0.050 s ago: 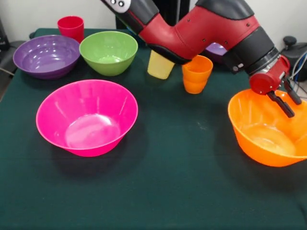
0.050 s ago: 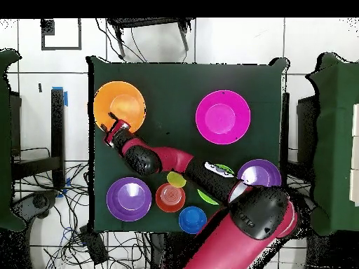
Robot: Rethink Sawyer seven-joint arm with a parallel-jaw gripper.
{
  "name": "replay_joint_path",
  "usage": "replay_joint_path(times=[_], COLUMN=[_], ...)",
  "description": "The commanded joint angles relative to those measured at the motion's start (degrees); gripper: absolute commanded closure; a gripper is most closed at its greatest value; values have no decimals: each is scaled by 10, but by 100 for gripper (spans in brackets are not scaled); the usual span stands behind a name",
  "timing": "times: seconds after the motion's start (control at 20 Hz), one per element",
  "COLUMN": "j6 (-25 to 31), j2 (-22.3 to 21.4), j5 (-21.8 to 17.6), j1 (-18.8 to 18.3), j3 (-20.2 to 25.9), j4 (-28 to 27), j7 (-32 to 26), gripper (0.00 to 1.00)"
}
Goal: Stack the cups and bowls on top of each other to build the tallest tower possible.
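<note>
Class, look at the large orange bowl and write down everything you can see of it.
The large orange bowl is glossy, round, plastic-looking, with sloped walls and an empty, shiny inside. It stands upright on the dark green table near an edge, apart from the other bowls. In the front view the gripper hangs at its far rim, black fingers pointing down; whether they touch the rim is unclear.

Bowls: 7 total – 1 pink (image 1: 87, 117), 1 lg orange (image 1: 268, 127), 1 green (image 1: 108, 51), 2 purple (image 1: 46, 55) (image 2: 129, 198), 1 blue (image 2: 192, 219), 1 orange-red (image 2: 170, 197). Cups: 3 – red (image 1: 71, 27), pale yellow (image 1: 160, 65), orange (image 1: 196, 74); arm may hide more.
</note>
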Motion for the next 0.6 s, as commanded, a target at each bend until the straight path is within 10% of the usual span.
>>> replay_joint_path(times=[0.05,0.6], j6=[-50,-55], j2=[-124,-214], j5=[66,173], j1=[58,149], j3=[-138,-210], j4=[2,34], j7=[173,237], gripper=[0,0])
